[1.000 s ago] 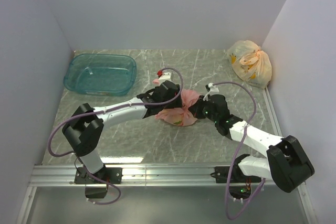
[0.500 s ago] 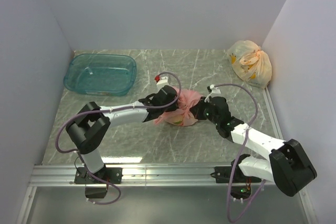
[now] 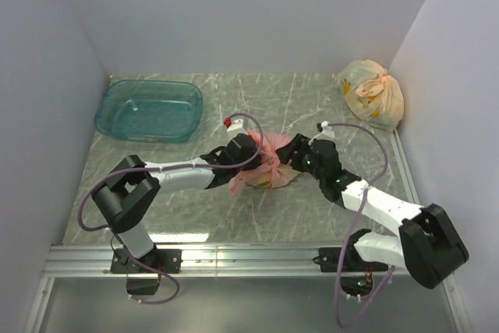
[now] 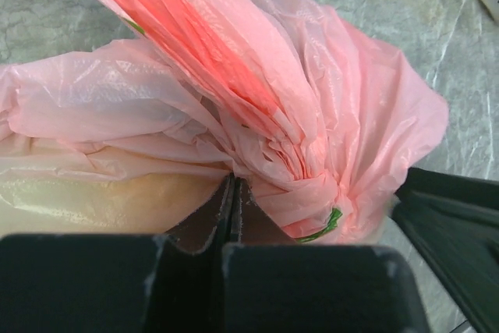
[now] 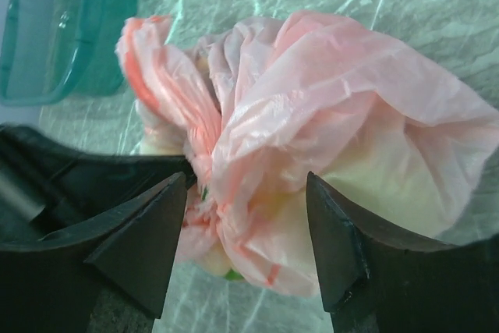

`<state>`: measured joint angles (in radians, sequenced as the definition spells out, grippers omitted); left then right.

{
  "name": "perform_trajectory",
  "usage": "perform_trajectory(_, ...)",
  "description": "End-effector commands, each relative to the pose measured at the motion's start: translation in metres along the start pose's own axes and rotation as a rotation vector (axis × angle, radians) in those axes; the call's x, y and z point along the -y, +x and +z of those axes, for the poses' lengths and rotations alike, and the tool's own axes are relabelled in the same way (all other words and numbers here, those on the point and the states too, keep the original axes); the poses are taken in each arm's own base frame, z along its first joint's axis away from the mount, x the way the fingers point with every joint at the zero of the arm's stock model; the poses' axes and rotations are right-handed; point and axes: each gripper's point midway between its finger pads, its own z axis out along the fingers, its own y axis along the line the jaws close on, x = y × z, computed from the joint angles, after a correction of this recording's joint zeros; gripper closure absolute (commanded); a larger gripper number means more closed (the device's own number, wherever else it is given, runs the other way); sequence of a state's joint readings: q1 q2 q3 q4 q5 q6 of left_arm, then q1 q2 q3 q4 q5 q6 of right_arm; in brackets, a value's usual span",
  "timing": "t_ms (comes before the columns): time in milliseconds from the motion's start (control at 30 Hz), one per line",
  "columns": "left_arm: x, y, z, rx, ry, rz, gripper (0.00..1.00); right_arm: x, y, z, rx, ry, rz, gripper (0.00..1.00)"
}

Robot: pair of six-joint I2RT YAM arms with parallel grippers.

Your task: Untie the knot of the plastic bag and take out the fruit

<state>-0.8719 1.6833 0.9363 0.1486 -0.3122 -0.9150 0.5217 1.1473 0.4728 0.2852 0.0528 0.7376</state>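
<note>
The plastic bag lies near the middle of the marbled table, tied, with its pink plastic gathered into a twisted knot. Fruit shows through the thin skin only as a pale yellowish mass, and a small green bit pokes out near the knot; the separate pieces cannot be told apart.

The left gripper reaches in from the bag's left side. Its jaws are pressed together, and a fold of pink plastic beside the knot runs into the seam between them. The right gripper comes from the opposite side with its fingers spread wide, and the bunched plastic sits just in front of the gap between them. The two grippers face each other closely across the bag, so each crowds the other's reach and hides part of the bag from above.

Well apart, a teal see-through tray sits at the far left, and a pale yellow bag with orange print rests in the far right corner.
</note>
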Motion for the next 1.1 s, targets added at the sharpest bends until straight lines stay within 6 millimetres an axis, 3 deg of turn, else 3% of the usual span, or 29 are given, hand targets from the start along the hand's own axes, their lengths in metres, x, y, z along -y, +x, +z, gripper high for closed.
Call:
perform_trajectory(0, 0.016, -0.017, -0.010, 0.051, 0.053, -0.021, 0.99, -0.019, -0.014, 0.015, 0.039, -0.018, 0.073, 0.30)
perform_trajectory(100, 0.014, -0.019, -0.012, 0.064, 0.049, -0.019, 0.99, -0.021, -0.012, 0.023, 0.035, -0.018, 0.087, 0.37)
perform_trajectory(200, 0.004, -0.024, -0.016, 0.086, 0.009, -0.014, 0.99, -0.010, -0.010, 0.026, 0.035, 0.038, 0.094, 0.71)
perform_trajectory(233, -0.002, -0.025, -0.017, 0.098, -0.016, -0.012, 1.00, -0.006, -0.009, 0.025, 0.034, 0.057, 0.094, 0.90)
perform_trajectory(267, -0.011, -0.037, -0.021, 0.132, -0.044, -0.024, 0.99, 0.001, -0.012, 0.023, 0.047, 0.086, 0.088, 0.98)
perform_trajectory(333, -0.036, -0.040, -0.025, 0.131, -0.085, -0.043, 1.00, 0.021, -0.022, 0.013, 0.087, 0.164, 0.067, 1.00)
perform_trajectory(367, -0.048, -0.059, -0.031, 0.155, -0.088, -0.088, 1.00, 0.030, -0.027, 0.009, 0.103, 0.193, 0.063, 1.00)
perform_trajectory(433, -0.078, -0.063, -0.038, 0.159, -0.119, -0.137, 0.99, 0.051, -0.036, -0.005, 0.131, 0.253, 0.065, 1.00)
perform_trajectory(467, -0.090, -0.081, -0.046, 0.201, -0.126, -0.171, 0.99, 0.065, -0.045, -0.011, 0.157, 0.287, 0.080, 1.00)
perform_trajectory(533, -0.110, -0.084, -0.055, 0.210, -0.160, -0.179, 0.99, 0.074, -0.053, -0.022, 0.171, 0.296, 0.079, 1.00)
perform_trajectory(600, -0.116, -0.098, -0.067, 0.243, -0.157, -0.180, 0.99, 0.062, -0.063, -0.028, 0.193, 0.241, 0.046, 1.00)
perform_trajectory(700, -0.097, -0.102, -0.077, 0.235, -0.064, -0.135, 1.00, 0.031, -0.059, -0.026, 0.145, 0.093, -0.024, 1.00)
perform_trajectory(767, -0.078, -0.105, -0.077, 0.226, 0.011, -0.106, 0.99, 0.023, -0.054, -0.022, 0.117, 0.056, -0.066, 1.00)
perform_trajectory(833, -0.057, -0.106, -0.077, 0.197, 0.074, -0.091, 0.89, 0.016, -0.047, -0.019, 0.095, 0.026, -0.096, 1.00)
perform_trajectory(867, -0.050, -0.097, -0.072, 0.161, 0.078, -0.070, 0.84, 0.011, -0.045, -0.017, 0.090, 0.005, -0.104, 1.00)
perform_trajectory(900, -0.043, -0.094, -0.070, 0.148, 0.086, -0.061, 0.74, 0.003, -0.039, -0.018, 0.074, -0.032, -0.124, 1.00)
perform_trajectory(933, -0.029, -0.099, -0.069, 0.156, 0.101, -0.059, 0.69, -0.001, -0.038, -0.017, 0.072, -0.043, -0.142, 1.00)
perform_trajectory(967, -0.019, -0.085, -0.063, 0.117, 0.108, -0.061, 0.64, -0.004, -0.035, -0.017, 0.069, -0.047, -0.155, 1.00)
perform_trajectory(1000, -0.013, -0.080, -0.060, 0.100, 0.110, -0.067, 0.50, -0.006, -0.034, -0.017, 0.067, -0.052, -0.167, 1.00)
perform_trajectory(1033, 0.005, -0.081, -0.060, 0.091, 0.140, -0.073, 0.44, -0.007, -0.031, -0.017, 0.071, -0.042, -0.187, 1.00)
perform_trajectory(1067, 0.008, -0.073, -0.050, 0.061, 0.130, -0.092, 0.39, -0.007, -0.029, -0.016, 0.067, -0.035, -0.191, 1.00)
